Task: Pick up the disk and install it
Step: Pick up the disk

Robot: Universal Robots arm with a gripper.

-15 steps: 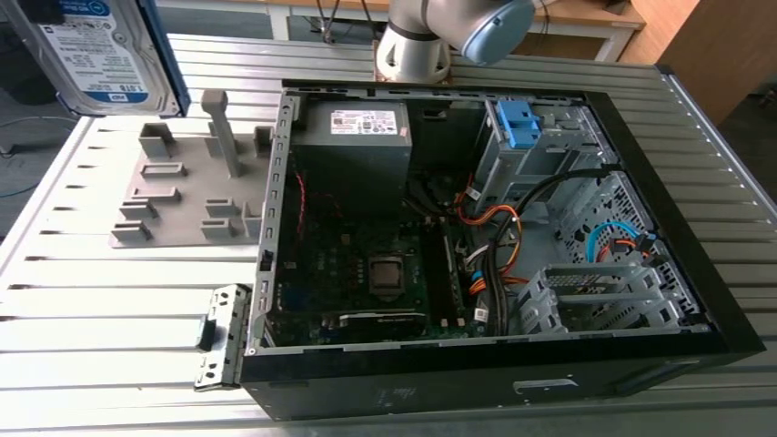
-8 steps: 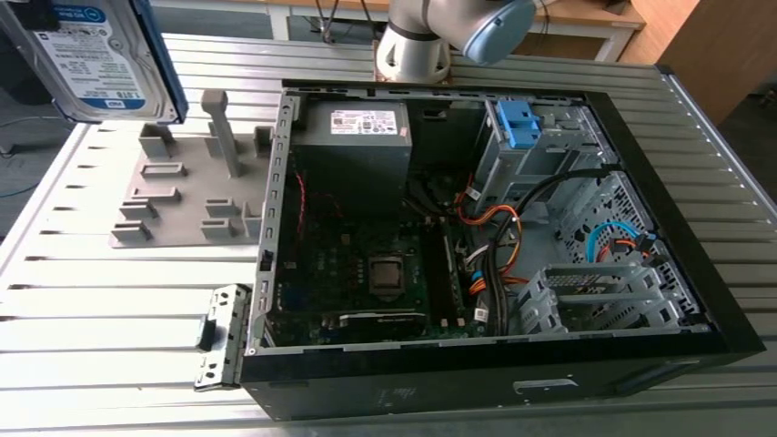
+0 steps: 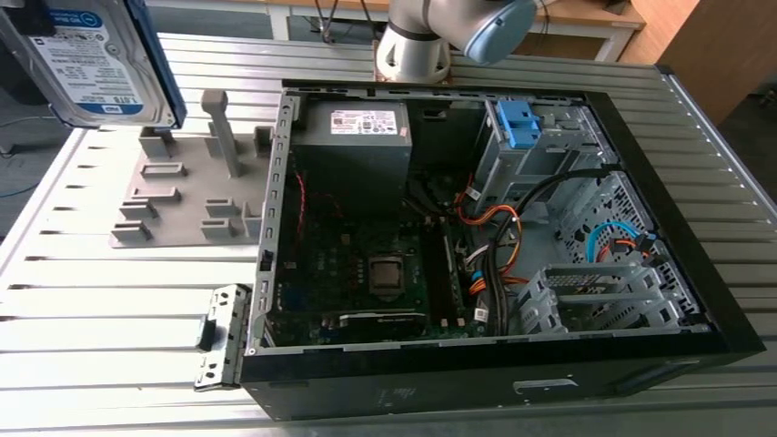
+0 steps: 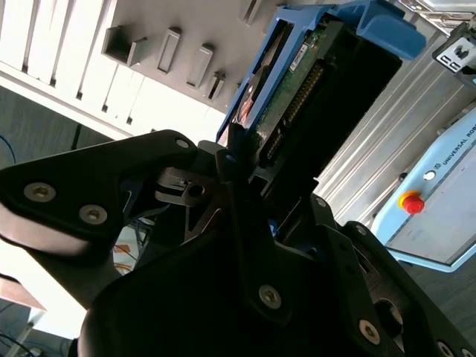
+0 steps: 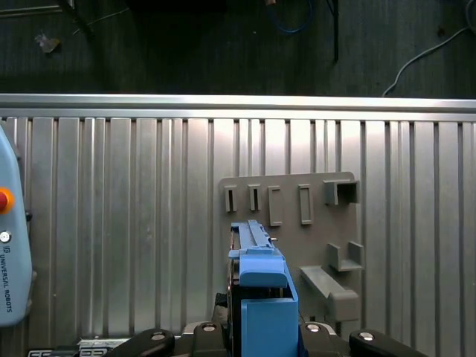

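**Tool:** The tool (image 4: pixel 249 162) is clamped on the disk (image 4: pixel 301 85) and grips it edge-on at one end.

**Disk location:** The disk is aloft, off the worktop (image 3: pixel 97 300) and above the grey fixture plate (image 3: pixel 182 200). It sits at the exterior view's left, well apart from the open computer case (image 3: pixel 425 378). It is not yet installed.

**Risks, as judged:**
- The grip is at one end only, so the unsupported length could tilt or slip between the fingers under a sudden move.
- The blue bracket (image 5: pixel 260 297) stands proud of the disk and could catch the case rim or the drive cage (image 3: pixel 547 159) on entry.
- The orange cables (image 3: pixel 498 218) lie loose near the cage and could foul the disk or be pinched.
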